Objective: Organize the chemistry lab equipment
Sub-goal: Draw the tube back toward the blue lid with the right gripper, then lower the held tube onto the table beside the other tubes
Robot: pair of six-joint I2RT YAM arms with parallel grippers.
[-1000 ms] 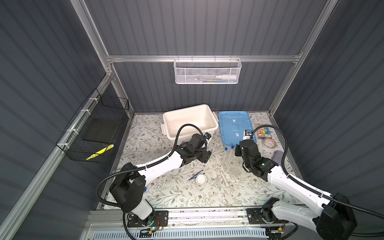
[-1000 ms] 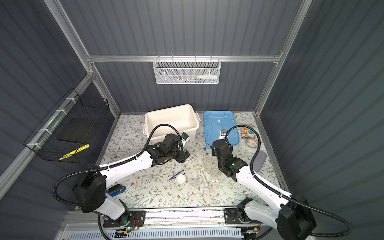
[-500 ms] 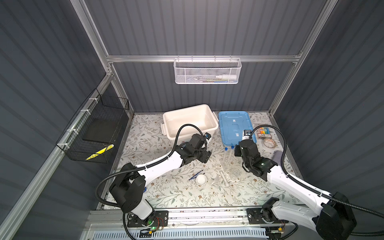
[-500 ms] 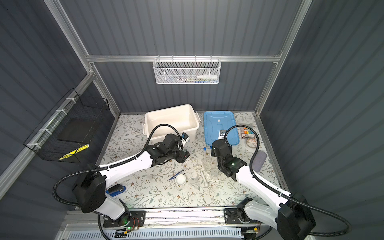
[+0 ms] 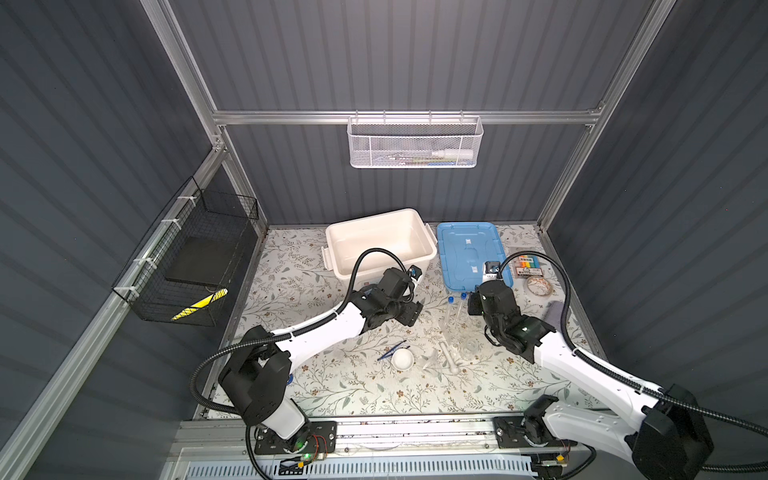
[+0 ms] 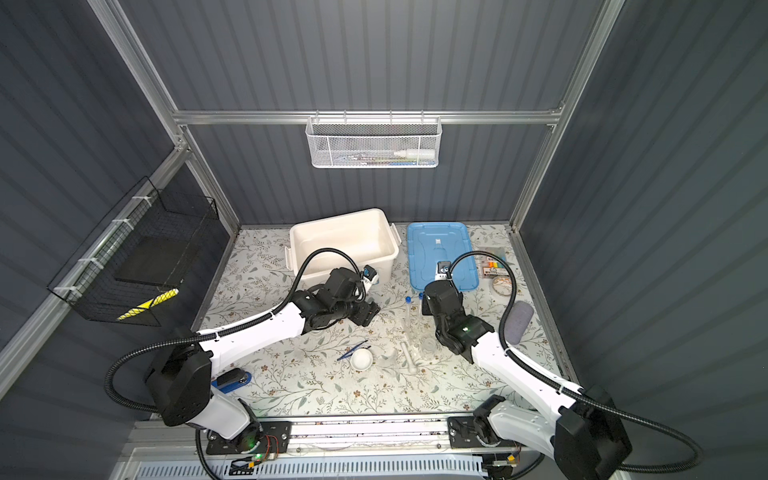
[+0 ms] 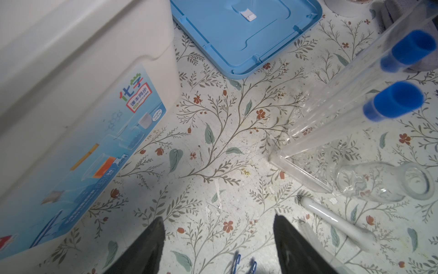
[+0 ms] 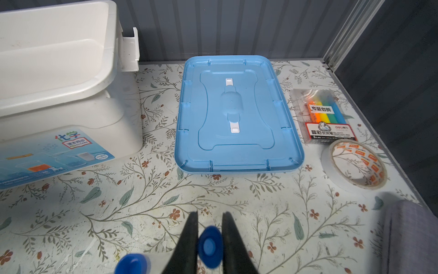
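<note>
Blue caps top two clear test tubes standing side by side in a clear tube rack (image 7: 301, 175) near the middle of the floral table mat (image 5: 332, 374). The right gripper (image 8: 210, 233) is clenched on the cap of one test tube (image 8: 210, 248), its black fingers (image 8: 189, 244) pressing both sides. The second test tube (image 8: 131, 264) stands just beside it, untouched.

The left gripper (image 7: 219, 219) hangs released and empty above bare mat, its jaws spread wide, between the white storage bin (image 7: 83, 71) and the rack.

A small clear glass vessel (image 7: 384, 182) sits just beside the rack's base; whether it stands or lies cannot be told. The white pestle (image 7: 336, 220) lies flat on the mat next to it. In both top views a white ceramic dish (image 5: 402, 358) rests nearer the front edge, with the dark blue tweezers (image 5: 390, 351) against its rim.

At the back, the open bin stands alongside its blue lid (image 8: 237, 113), which lies flat on the mat. A pack of coloured markers (image 8: 324, 113) and a roll of tape (image 8: 355, 163) sit beside the lid, and a grey cloth (image 8: 407, 237) lies near the enclosure's right wall.
</note>
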